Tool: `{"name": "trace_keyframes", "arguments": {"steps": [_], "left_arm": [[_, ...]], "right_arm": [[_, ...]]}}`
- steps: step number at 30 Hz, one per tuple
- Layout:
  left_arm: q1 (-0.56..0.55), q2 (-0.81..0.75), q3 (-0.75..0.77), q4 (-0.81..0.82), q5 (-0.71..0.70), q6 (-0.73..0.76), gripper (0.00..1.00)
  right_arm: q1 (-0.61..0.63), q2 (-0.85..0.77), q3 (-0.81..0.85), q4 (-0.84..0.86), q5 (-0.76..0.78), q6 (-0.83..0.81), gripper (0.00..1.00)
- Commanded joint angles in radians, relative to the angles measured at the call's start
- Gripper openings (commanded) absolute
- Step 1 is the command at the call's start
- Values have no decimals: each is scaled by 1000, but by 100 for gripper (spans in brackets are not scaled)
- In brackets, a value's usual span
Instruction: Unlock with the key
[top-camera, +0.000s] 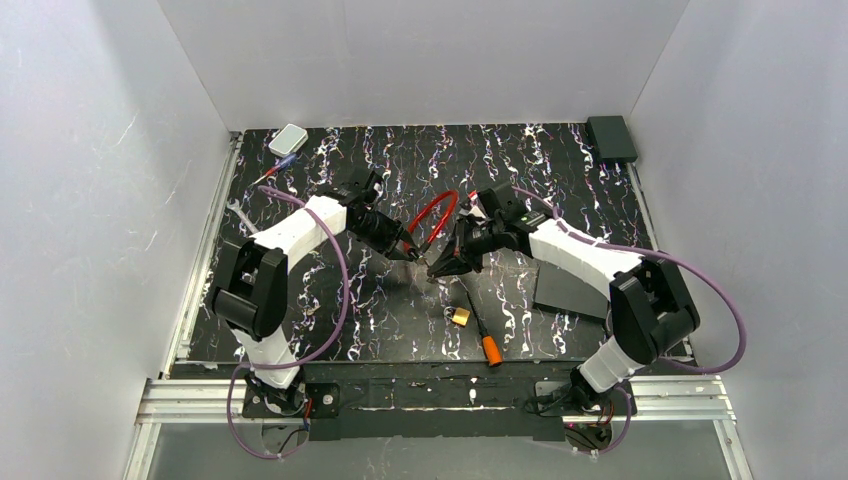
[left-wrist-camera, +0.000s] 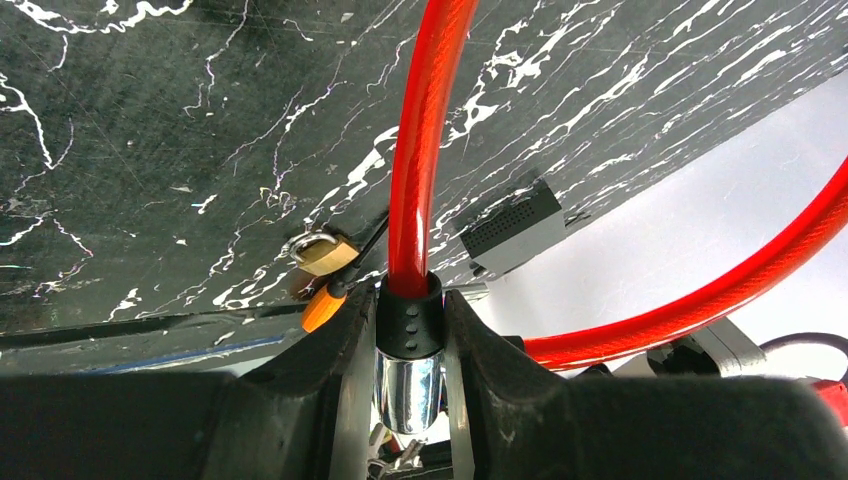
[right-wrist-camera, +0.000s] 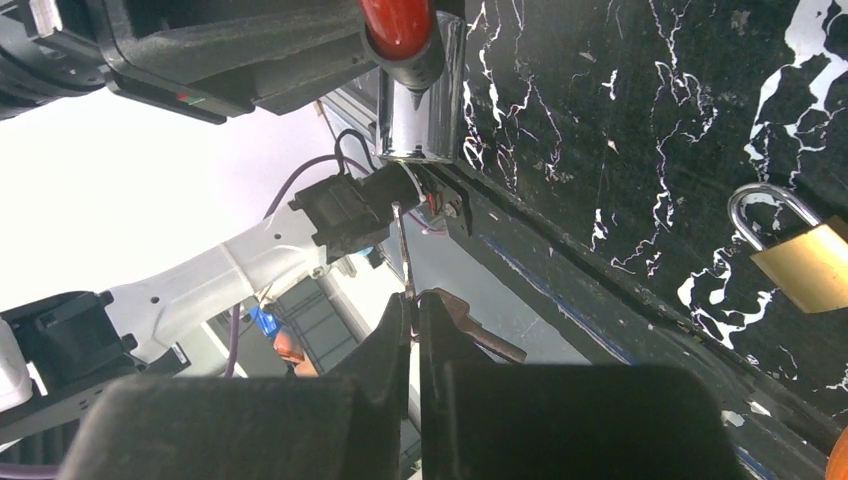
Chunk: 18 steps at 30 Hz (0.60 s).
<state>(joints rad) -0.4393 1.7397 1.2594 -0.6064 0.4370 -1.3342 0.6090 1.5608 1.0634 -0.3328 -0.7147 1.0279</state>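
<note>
two grippers meet over a red cable lock

the left gripper (left-wrist-camera: 410, 322) is clamped on the chrome lock barrel (left-wrist-camera: 408, 392) of a red cable lock (top-camera: 430, 213), above the middle of the black marbled table (top-camera: 560, 190). the right gripper (right-wrist-camera: 413, 310) is pinched tight on the key (right-wrist-camera: 404, 262). its thin silvery blade points toward the barrel's end, close to it; contact cannot be told. a small brass padlock (top-camera: 460, 316) and an orange-handled screwdriver (top-camera: 485, 340) lie near the table's front edge.
</note>
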Motion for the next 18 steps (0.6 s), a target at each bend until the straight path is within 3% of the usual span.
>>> {"name": "trace_keyframes", "arguments": {"steps": [1, 18], "left_arm": [[1, -3, 52, 6, 2, 14, 0], [2, -17, 21, 25, 2, 4, 0]], "right_arm": [[1, 28, 34, 21, -33, -3, 1], [8, 74, 67, 87, -51, 24, 1]]}}
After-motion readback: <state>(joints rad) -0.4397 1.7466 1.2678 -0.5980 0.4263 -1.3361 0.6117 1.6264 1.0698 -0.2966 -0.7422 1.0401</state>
